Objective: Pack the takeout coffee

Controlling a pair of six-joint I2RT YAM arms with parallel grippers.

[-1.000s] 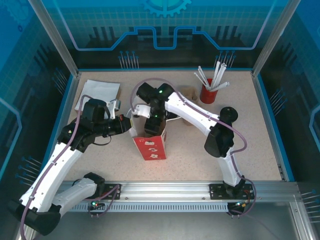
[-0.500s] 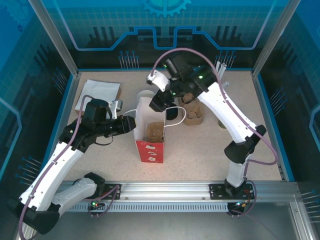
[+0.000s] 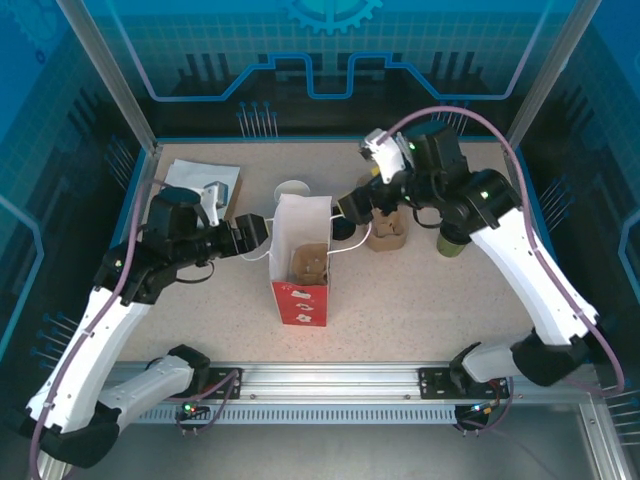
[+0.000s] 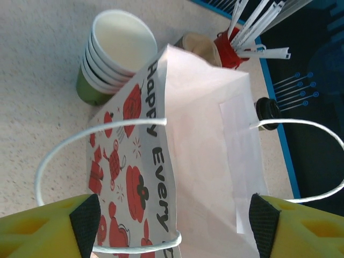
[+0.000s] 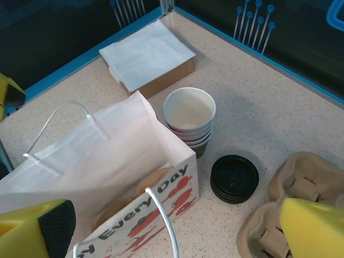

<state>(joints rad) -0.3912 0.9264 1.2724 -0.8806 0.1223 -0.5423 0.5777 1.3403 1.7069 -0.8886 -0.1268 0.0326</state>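
Observation:
The white paper bag [image 3: 300,262] with red print stands open mid-table, a brown pulp carrier [image 3: 308,262] inside it. My left gripper [image 3: 252,232] is open at the bag's left side. Seen from the left wrist, the left gripper [image 4: 174,226] has the bag [image 4: 193,161] and one string handle between its jaws without touching them. My right gripper [image 3: 353,205] hangs open above and to the right of the bag; in its wrist view the right gripper [image 5: 172,236] holds nothing. The takeout coffee [image 3: 450,243] stands at the right, partly under the right arm, and shows past the bag as the takeout coffee [image 4: 267,110].
A stack of unlidded cups [image 3: 291,188] stands behind the bag. Black lids [image 5: 234,178] lie stacked beside it. Pulp carriers [image 3: 385,232] sit right of the lids. Napkins [image 3: 200,180] lie at the back left. A red cup of straws [image 4: 228,45] stands farther back.
The left gripper has opened and let go of the bag's edge. The right arm has lifted away from the bag's mouth, swung right and back, and opened wider.

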